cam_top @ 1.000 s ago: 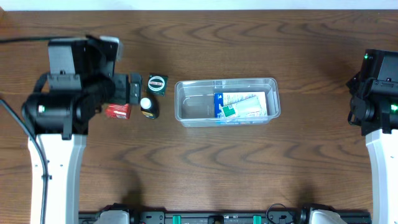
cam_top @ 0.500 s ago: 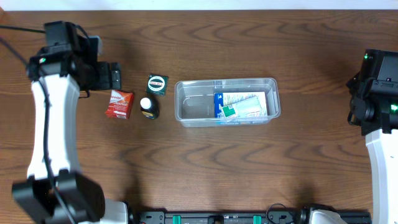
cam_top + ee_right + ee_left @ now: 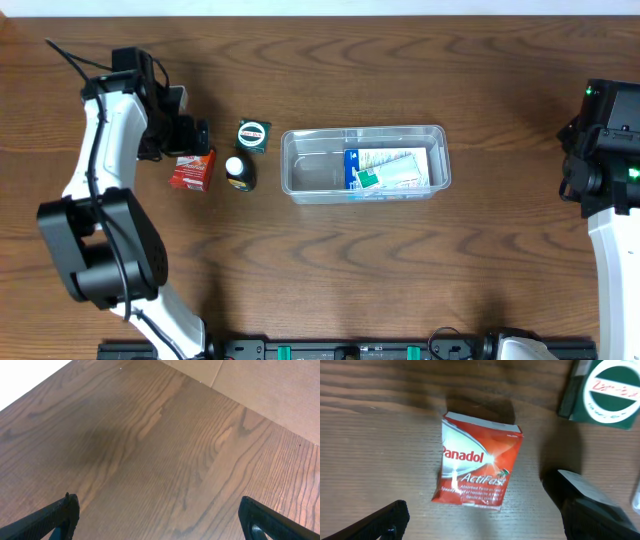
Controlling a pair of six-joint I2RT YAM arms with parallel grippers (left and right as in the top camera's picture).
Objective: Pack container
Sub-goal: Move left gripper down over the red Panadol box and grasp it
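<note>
The clear plastic container (image 3: 296, 172) sits mid-table and holds a blue-and-white pack (image 3: 385, 168). A red Panadol box (image 3: 191, 170) lies left of it, also in the left wrist view (image 3: 479, 466). A small bottle with a white cap (image 3: 237, 172) and a dark green box with a round label (image 3: 253, 134) lie between the red box and container; the box also shows in the left wrist view (image 3: 607, 390). My left gripper (image 3: 190, 137) is open just above the red box, its fingers (image 3: 480, 522) on either side, not touching it. My right gripper (image 3: 160, 520) is open and empty over bare wood at the far right.
My right arm (image 3: 605, 150) stands at the table's right edge. A black cable (image 3: 75, 57) trails at the far left. The table's front rail (image 3: 340, 350) runs along the bottom.
My left arm has swung and turned, bringing its gripper down over the red box. The right arm and the objects have not moved.
</note>
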